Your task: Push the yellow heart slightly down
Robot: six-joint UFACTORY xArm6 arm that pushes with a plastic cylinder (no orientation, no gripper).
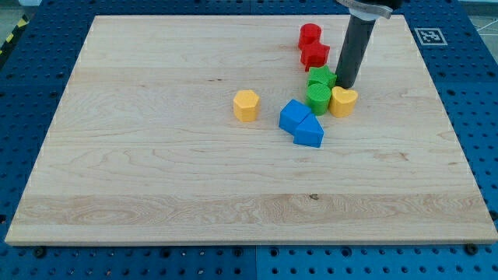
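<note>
The yellow heart (343,101) lies right of the board's middle, touching the green cylinder (318,99) on its left. My tip (345,84) stands just above the heart's top edge, right beside the green star (321,78). The rod rises from there to the view's top. A yellow hexagon block (246,105) sits apart to the left.
A red cylinder (310,35) and a red star (315,54) lie above the green star. Two blue blocks (293,115) (309,132) touch each other below and left of the green cylinder. The wooden board (156,179) ends close to the view's right.
</note>
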